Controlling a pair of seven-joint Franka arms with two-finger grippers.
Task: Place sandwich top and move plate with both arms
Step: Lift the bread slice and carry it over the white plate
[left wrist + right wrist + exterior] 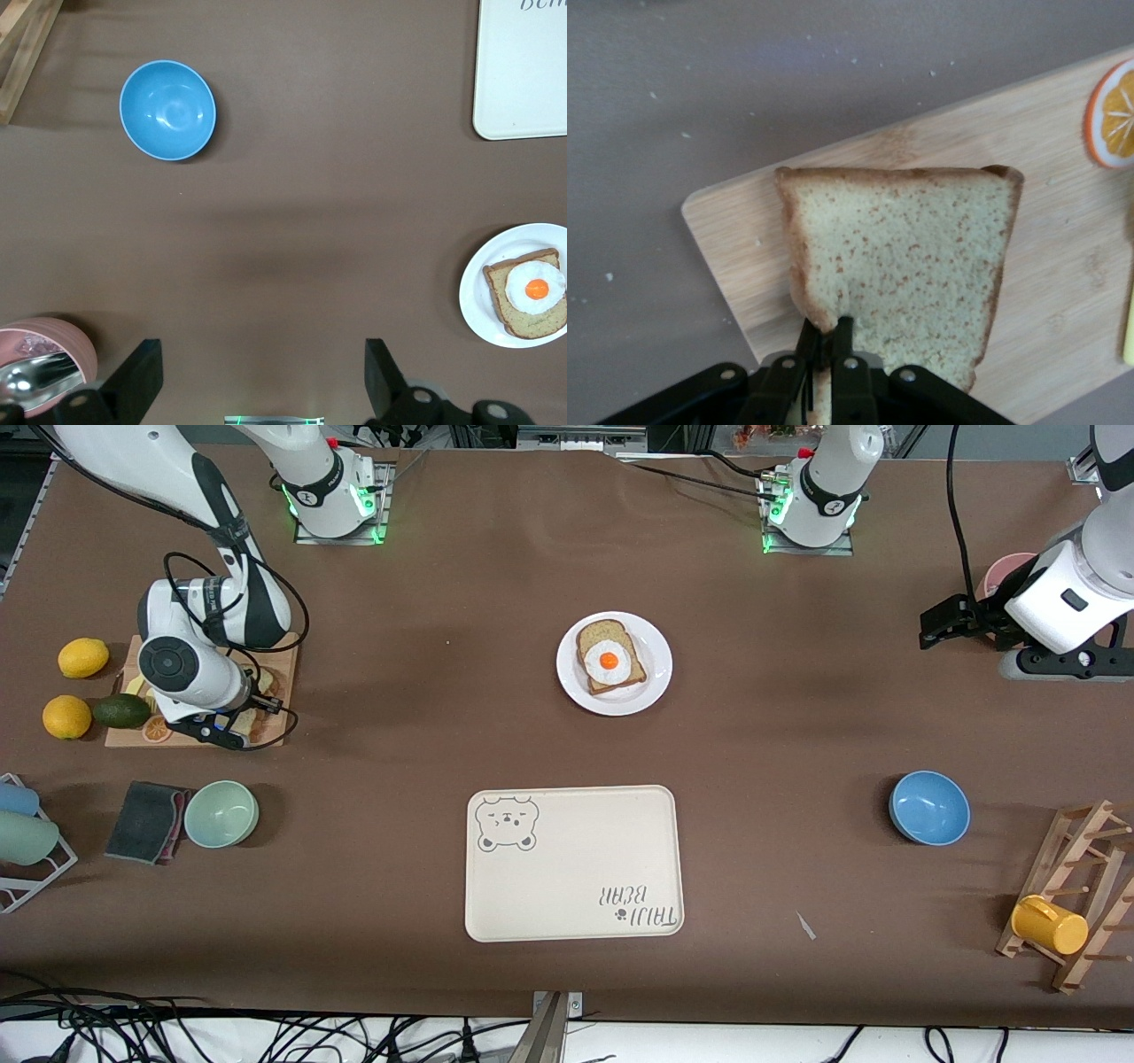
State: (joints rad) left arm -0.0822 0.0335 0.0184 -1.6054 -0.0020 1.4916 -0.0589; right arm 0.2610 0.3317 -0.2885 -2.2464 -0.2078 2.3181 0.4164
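Note:
The sandwich top (908,266), a plain tan slice with a brown crust, lies on a wooden cutting board (1063,292) at the right arm's end of the table. My right gripper (827,332) is shut on its crust edge. In the front view the right arm hides most of the slice, and its gripper (235,731) is low over the board (124,735). The white plate (571,677) sits mid-table and carries a bread slice with a fried egg (608,657). My left gripper (928,629) hangs open and empty over bare table (263,372) at the left arm's end.
Two lemons (83,657) and an avocado (121,710) lie beside the board. A green bowl (221,813) and a dark cloth (146,821) sit nearer the camera. The cream bear tray (574,864), a blue bowl (928,807), a pink cup (44,363) and a wooden rack with a yellow mug (1049,925) also stand about.

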